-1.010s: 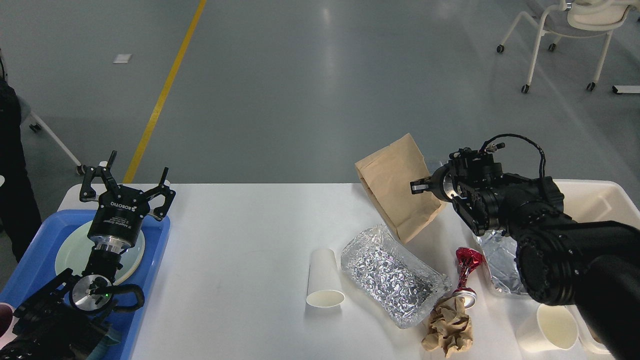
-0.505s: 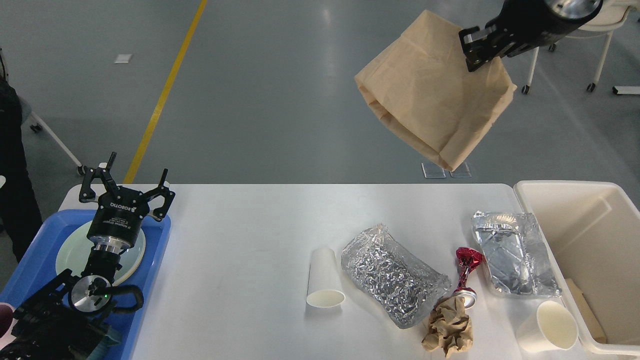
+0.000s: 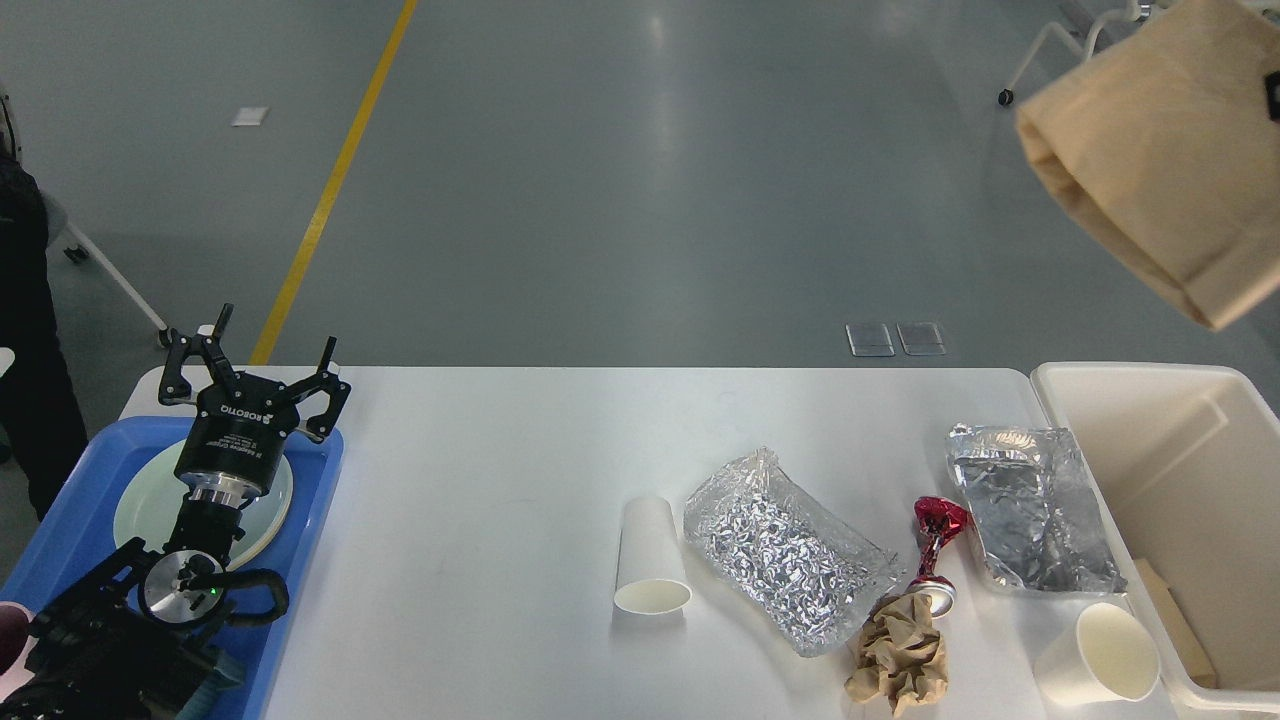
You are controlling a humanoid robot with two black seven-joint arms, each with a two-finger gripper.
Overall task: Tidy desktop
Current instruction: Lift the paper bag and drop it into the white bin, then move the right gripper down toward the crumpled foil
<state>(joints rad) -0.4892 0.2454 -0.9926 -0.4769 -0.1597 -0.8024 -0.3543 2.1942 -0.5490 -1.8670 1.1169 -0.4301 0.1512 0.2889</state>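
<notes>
The white desktop point(image 3: 480, 480) carries a paper cup on its side point(image 3: 650, 560), a crumpled foil wrap point(image 3: 790, 550), a crushed red can point(image 3: 935, 550), a ball of brown paper point(image 3: 900, 655), a foil tray point(image 3: 1035, 520) and another paper cup point(image 3: 1100, 655). A brown paper bag point(image 3: 1150, 160) hangs high at the top right, above the floor behind the cream bin. Only a dark sliver of my right gripper point(image 3: 1273, 95) shows at the frame edge, against the bag. My left gripper point(image 3: 260, 350) is open and empty above the blue tray.
A blue tray point(image 3: 60, 510) with a pale green plate point(image 3: 140, 500) sits at the left end, under my left arm. A cream plastic bin point(image 3: 1180, 470) stands at the right end with a flat brown piece point(image 3: 1170, 600) inside. A person's dark clothing point(image 3: 25, 330) is at far left.
My right arm has lifted the paper bag off the desktop and swung it up and to the right, almost out of view. The left arm has not moved.
</notes>
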